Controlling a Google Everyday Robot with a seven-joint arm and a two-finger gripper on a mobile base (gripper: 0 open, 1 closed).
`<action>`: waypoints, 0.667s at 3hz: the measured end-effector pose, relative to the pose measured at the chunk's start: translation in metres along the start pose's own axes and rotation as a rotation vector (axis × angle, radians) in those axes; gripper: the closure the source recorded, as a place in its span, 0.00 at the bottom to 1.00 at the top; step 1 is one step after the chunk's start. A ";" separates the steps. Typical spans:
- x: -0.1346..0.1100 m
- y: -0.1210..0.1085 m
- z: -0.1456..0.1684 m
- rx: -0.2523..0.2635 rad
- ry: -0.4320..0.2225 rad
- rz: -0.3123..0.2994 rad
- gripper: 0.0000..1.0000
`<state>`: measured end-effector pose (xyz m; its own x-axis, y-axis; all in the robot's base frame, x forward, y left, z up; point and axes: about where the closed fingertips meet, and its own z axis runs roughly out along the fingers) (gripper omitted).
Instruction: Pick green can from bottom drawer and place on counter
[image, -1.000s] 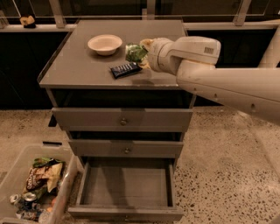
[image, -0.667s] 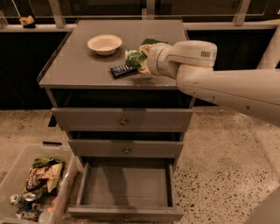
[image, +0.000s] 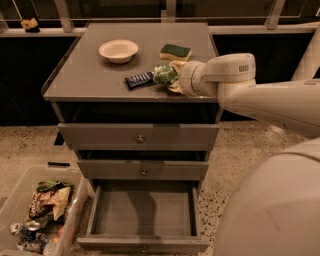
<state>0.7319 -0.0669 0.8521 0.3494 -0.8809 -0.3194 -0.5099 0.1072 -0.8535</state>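
My gripper (image: 170, 76) was over the near right part of the counter (image: 85, 75), fingers clamped on the green can (image: 163, 74). The can was just right of a dark blue wrapper (image: 139, 79); whether it rested on the surface I could not tell. A sponge (image: 175, 51) lay farther back and a bowl (image: 118, 50) far left. The bottom drawer (image: 145, 243) stood pulled open.

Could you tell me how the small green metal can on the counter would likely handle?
The small shiny green metal can, at the gripper near the front edge of the flat grey counter, looks dented, so probably thin-walled and easily crushed. Its glossy skin may slip. Tipped over, it could roll off.
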 end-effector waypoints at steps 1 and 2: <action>0.000 0.000 0.000 0.001 0.000 0.000 0.82; -0.001 -0.001 0.000 0.001 0.000 0.000 0.59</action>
<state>0.7319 -0.0666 0.8528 0.3498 -0.8808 -0.3193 -0.5089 0.1075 -0.8541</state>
